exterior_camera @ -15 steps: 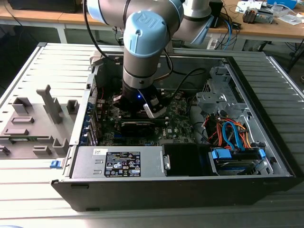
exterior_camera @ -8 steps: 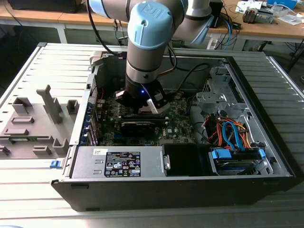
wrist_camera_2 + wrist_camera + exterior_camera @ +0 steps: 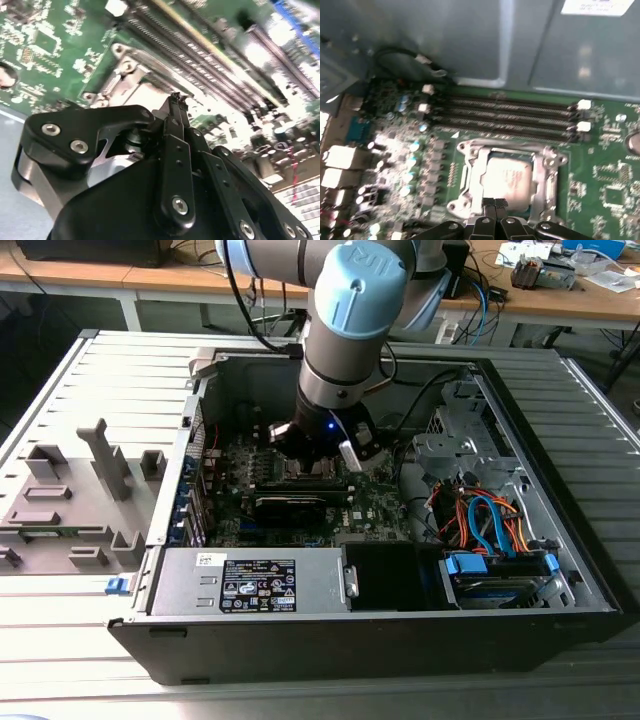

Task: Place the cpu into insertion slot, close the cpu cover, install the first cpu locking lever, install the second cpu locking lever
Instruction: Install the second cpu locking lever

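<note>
End effector (image 3: 494, 204) fingers pressed together, at cpu cover (image 3: 545, 170) edge, cpu (image 3: 507, 180) seated

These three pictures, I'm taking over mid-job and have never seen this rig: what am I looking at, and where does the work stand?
The exterior view shows one robot arm reaching down into an open computer case that lies on its side on a slatted table. Its gripper sits low over the green circuit board.

The two wrist views come from cameras riding on the arm.

In the first wrist view, the gripper has its fingertips pressed together and holds nothing. It sits at the near edge of the insertion slot. The cpu already lies in the slot, and the cpu cover is folded down around it.

The second wrist view shows the same closed fingertips from behind.
</note>
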Controlling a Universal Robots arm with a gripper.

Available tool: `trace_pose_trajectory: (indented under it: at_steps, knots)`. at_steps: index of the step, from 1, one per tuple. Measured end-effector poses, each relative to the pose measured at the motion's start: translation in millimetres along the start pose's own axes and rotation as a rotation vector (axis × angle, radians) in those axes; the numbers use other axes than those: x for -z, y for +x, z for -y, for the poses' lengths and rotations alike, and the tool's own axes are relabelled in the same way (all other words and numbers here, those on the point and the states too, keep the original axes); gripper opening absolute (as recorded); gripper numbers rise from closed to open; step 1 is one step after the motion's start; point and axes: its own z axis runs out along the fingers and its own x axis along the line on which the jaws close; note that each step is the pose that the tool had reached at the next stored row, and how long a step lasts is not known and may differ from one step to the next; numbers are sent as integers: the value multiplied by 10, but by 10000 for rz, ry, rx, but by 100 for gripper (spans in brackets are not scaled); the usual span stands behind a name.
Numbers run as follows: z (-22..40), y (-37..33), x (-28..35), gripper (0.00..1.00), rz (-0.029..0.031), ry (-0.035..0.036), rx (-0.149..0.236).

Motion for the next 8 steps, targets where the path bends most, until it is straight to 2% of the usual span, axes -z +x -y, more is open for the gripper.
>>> trace_pose_trajectory:
  at_steps: [1, 2, 3, 6, 7, 8]
  knots:
    - [-28, -16, -5, 11, -8, 49, -8]
    - [-50, -23, -10, 11, -24, 187, -24]
    - [-70, -28, -12, 11, -53, 409, -48]
    - [-116, -36, -21, 11, -116, 931, -106]
    - [-144, -39, -18, 11, -147, 1181, -135]
    - [-167, -41, 0, 11, -170, 1373, -157]
